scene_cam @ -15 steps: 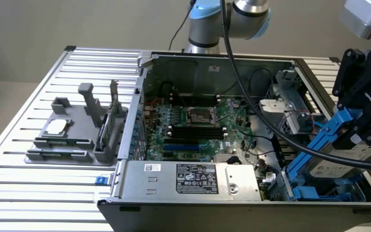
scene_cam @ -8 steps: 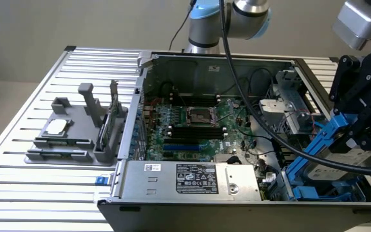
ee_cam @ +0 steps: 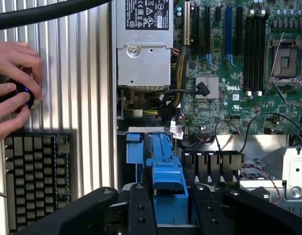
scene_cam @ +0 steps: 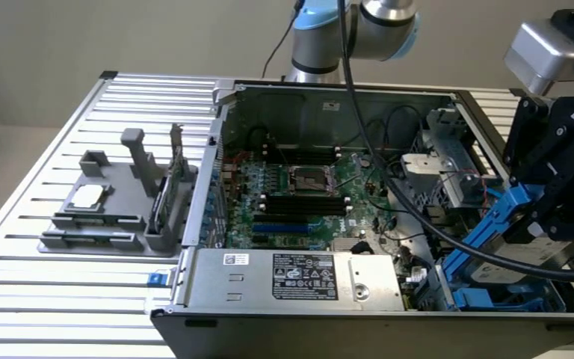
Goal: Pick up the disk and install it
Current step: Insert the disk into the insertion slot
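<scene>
The disk, grey with blue carrier rails, hangs tilted over the drive bay at the corner of the open computer case on the exterior view's right. My black gripper is shut on it from above. In the wrist view the two black fingers flank the blue carrier of the disk, with my gripper closed around it. The disk's lower end reaches down toward blue plastic parts of the bay. Its label is visible.
Inside the case lie the motherboard and the silver labelled power-supply box. A thick black cable crosses the case to the gripper. A grey fixture stands on the slatted table. A person's hands rest above a keyboard.
</scene>
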`<state>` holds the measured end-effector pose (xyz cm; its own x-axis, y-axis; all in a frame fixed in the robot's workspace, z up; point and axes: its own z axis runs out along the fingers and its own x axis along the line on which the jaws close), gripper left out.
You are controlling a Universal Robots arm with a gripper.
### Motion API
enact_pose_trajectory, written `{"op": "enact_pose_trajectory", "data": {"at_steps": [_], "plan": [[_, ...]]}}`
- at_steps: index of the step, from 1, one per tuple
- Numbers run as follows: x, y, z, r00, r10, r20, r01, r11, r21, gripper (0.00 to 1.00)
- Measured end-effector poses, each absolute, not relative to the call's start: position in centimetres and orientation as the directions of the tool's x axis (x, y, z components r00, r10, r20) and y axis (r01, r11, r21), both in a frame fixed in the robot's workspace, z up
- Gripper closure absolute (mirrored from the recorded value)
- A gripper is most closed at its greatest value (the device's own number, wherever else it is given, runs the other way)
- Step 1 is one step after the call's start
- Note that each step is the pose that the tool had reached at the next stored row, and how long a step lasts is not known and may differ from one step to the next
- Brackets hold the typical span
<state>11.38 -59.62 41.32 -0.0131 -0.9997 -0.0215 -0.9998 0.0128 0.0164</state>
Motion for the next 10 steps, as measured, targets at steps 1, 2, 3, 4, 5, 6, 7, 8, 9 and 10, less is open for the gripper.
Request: {"op": "enact_pose_trajectory", "data": {"at_steps": [1, 2, 3, 4, 5, 6, 7, 8, 9, 10], "plan": [[11.4, -59.6, 41.2, -0.013, -1.0, -0.022, -1.0, 0.013, 0.016, 0.67], [11.4, -59.6, 41.0, -0.013, -1.0, -0.022, -1.0, 0.013, 0.015, 0.67], [11.4, -59.6, 40.9, -0.013, -1.0, -0.022, -1.0, 0.013, 0.015, 0.67], [11.4, -59.6, 40.7, -0.013, -1.0, -0.022, -1.0, 0.013, 0.015, 0.67], [11.4, -59.6, 40.5, -0.013, -1.0, -0.022, -1.0, 0.013, 0.015, 0.67], [11.4, -59.6, 40.3, -0.013, -1.0, -0.022, -1.0, 0.013, 0.014, 0.67], [11.4, -59.6, 40.2, -0.013, -1.0, -0.022, -1.0, 0.013, 0.014, 0.67], [11.4, -59.6, 40.0, -0.013, -1.0, -0.022, -1.0, 0.013, 0.014, 0.67], [11.4, -59.6, 39.9, -0.013, -1.0, -0.021, -1.0, 0.013, 0.014, 0.67], [11.4, -59.6, 39.7, -0.013, -1.0, -0.021, -1.0, 0.013, 0.014, 0.67]]}}
